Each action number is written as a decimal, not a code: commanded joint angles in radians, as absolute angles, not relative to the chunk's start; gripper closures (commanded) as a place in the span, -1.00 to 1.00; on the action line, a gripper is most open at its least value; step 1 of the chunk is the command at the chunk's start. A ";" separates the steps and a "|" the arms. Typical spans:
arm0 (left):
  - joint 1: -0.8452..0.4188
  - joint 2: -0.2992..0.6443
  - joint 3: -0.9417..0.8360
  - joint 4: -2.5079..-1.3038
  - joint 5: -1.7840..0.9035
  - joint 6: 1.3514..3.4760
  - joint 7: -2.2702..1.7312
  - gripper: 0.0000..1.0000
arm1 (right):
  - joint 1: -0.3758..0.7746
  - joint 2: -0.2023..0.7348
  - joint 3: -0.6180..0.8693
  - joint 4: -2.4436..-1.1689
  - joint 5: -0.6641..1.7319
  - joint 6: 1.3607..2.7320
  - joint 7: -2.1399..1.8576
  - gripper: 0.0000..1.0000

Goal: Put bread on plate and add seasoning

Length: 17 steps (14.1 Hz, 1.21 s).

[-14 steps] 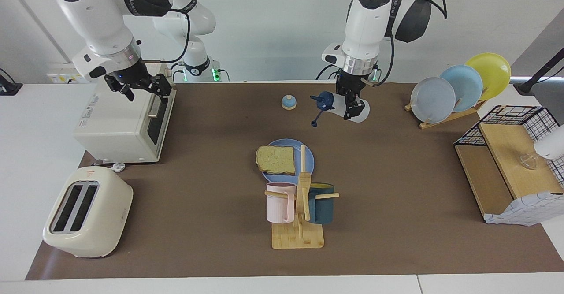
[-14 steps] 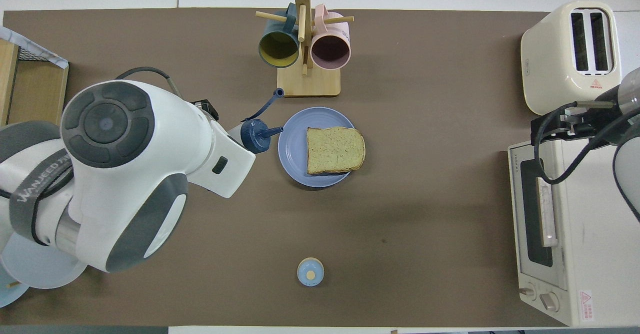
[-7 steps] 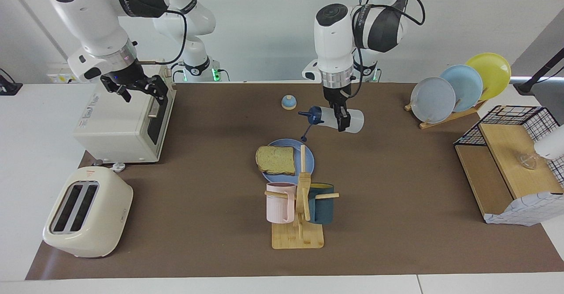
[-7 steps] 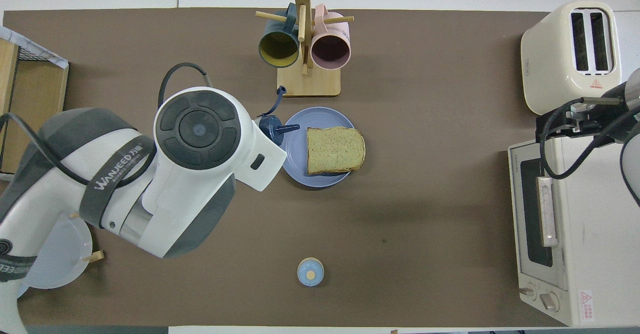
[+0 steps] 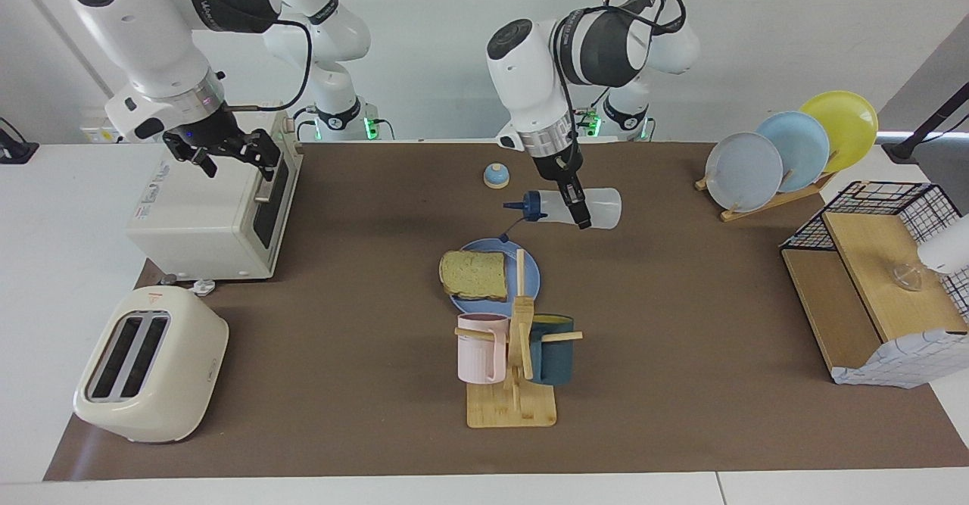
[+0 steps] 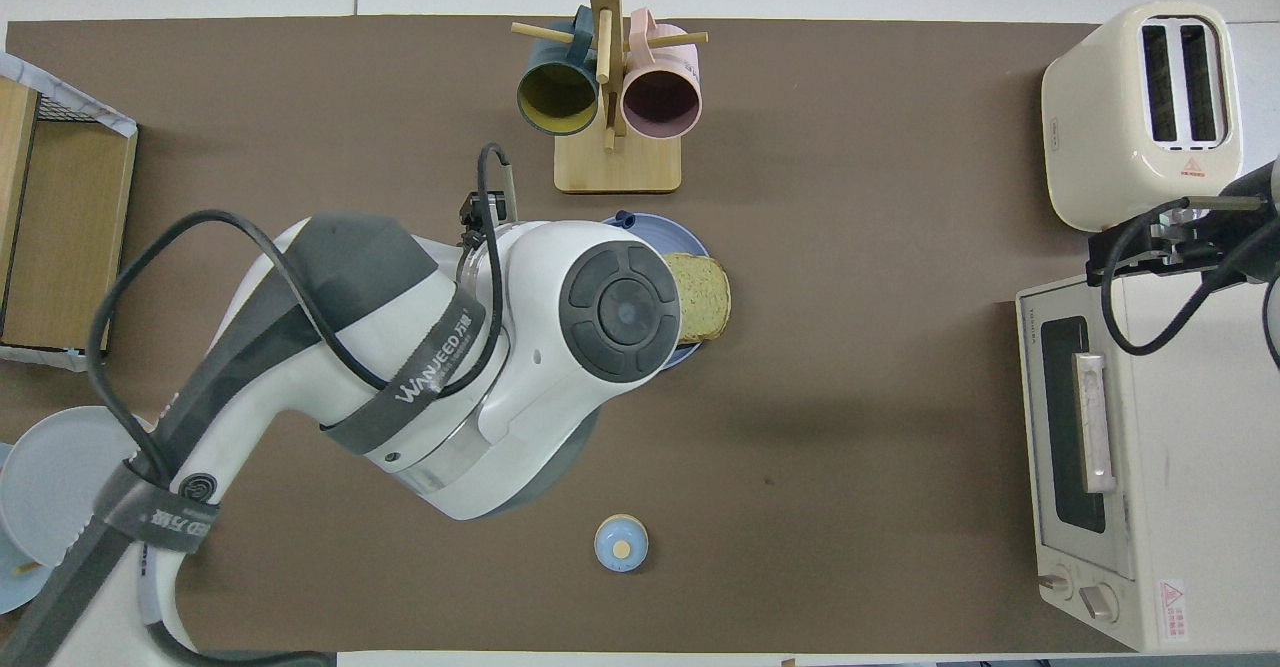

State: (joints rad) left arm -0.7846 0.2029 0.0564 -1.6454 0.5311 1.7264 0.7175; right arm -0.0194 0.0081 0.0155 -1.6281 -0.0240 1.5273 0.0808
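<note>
The left gripper (image 5: 577,210) is clamping the seasoning bottle (image 5: 575,208) sideways in the air, cap pointing over the blue plate (image 5: 531,274) below it; overhead, its arm is hiding bottle and most of the plate. The bread slice (image 5: 474,274) is lying on that plate. The right gripper (image 5: 227,151) is hovering, fingers spread, over the toaster oven (image 5: 204,217)

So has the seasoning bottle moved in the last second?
Yes. In the facing view the left claw has carried the bottle, lying sideways, from level with the bell toward the plate, its cap now nearly over the rim.
</note>
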 commanded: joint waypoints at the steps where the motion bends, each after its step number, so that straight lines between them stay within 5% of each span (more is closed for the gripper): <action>1: -0.850 0.247 0.066 -1.578 0.650 1.626 0.696 1.00 | -0.032 0.011 0.023 -1.612 -0.011 1.516 0.020 -1.00; 17: -1.008 0.468 0.071 -1.466 0.992 1.405 0.652 1.00 | -0.029 -0.008 0.021 -1.618 0.008 1.525 0.014 -1.00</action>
State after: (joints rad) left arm -0.9850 0.4391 0.0574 -1.5013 0.9489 1.4474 0.6574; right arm -0.0192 -0.0021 0.0173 -1.6204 -0.0123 1.5289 0.0350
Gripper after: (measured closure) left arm 0.555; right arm 0.000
